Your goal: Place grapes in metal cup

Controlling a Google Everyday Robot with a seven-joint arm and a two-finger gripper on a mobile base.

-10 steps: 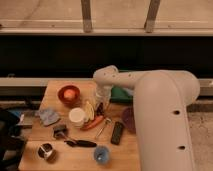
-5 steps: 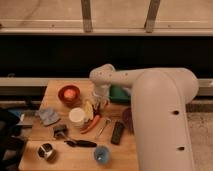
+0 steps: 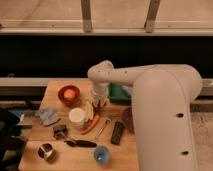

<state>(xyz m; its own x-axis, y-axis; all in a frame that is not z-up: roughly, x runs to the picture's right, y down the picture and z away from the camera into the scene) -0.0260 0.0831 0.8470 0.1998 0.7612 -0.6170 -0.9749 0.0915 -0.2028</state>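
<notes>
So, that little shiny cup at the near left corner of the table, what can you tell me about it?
The metal cup is small, short and round, silver-grey and shiny like steel, with a dark inside. It stands upright, mouth up, on the wooden table near its front left corner, alone: nothing but the table touches it. The gripper hangs shut farther back, near the table's middle, well away from it.
</notes>
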